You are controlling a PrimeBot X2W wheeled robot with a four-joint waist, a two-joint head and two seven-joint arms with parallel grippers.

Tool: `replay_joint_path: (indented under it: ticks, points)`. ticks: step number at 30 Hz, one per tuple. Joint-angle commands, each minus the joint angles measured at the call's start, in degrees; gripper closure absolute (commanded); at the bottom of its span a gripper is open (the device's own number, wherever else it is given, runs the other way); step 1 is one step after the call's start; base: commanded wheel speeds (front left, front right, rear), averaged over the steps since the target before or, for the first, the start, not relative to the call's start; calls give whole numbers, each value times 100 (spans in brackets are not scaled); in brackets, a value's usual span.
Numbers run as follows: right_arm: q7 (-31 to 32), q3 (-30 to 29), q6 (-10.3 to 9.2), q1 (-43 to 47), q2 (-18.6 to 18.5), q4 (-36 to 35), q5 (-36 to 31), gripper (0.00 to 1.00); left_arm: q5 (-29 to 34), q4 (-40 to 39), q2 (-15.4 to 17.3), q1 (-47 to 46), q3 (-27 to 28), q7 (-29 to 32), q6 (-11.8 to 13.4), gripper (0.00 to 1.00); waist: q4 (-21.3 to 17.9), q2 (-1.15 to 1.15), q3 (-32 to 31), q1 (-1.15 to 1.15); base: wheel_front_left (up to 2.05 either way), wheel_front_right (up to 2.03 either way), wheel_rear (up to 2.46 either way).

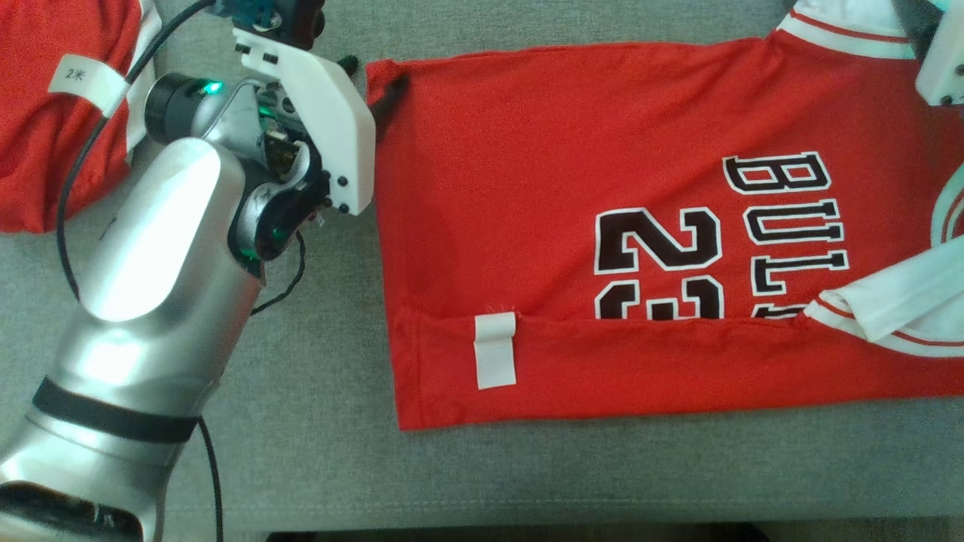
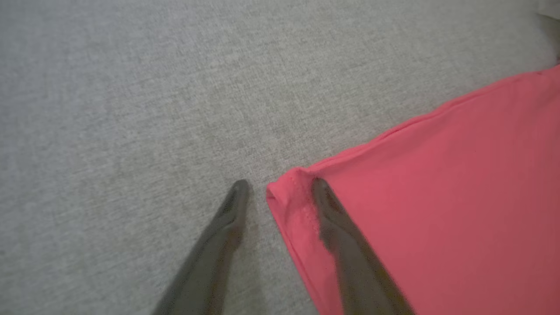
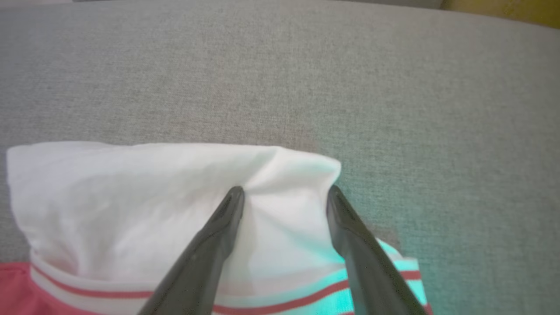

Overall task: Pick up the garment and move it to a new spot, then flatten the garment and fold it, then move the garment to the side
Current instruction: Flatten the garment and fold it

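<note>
The garment (image 1: 572,196) is a red jersey with dark "BULLS 23" lettering and white sleeves, spread on the grey surface with its near strip folded up. My left gripper (image 2: 280,189) is open and straddles the garment's far left hem corner (image 2: 291,192), one finger on the grey surface and the other on the red cloth. In the head view, the left gripper (image 1: 370,77) sits at that same corner. My right gripper (image 3: 285,192) is open over a white sleeve (image 3: 131,197), its fingertips pressing into the cloth near the sleeve's edge.
A second red garment (image 1: 45,143) with white trim lies at the far left, behind my left arm (image 1: 158,286). A white tag (image 1: 495,350) sits on the folded strip. Bare grey surface (image 1: 527,474) runs along the near edge.
</note>
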Motion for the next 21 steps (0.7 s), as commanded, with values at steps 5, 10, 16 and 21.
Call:
replay_joint_path:
  ticks: [5, 10, 16, 21]
  points:
    - [-715, 230, -4, -149, -93, -65, 140, 100, -113, 27, 178, 114, 64, -3, -86, 100, -45, 0, -65, 0, 0, 0, 0]
    - [-1198, 517, -4, -135, -298, -272, 484, 100, -246, -365, 298, 237, 366, -326, 39, 100, -184, 0, -101, 0, 0, 0, 0]
    - [-1391, 892, -4, 230, -735, -751, 802, 100, -344, -1092, 488, 671, 599, -583, 201, 100, -330, 0, -206, 0, 0, 0, 0]
    - [-1445, 966, -4, 686, -1031, -1231, 1113, 100, -444, -1902, 657, 1177, 795, -698, 411, 100, -420, 0, -327, 0, 0, 0, 0]
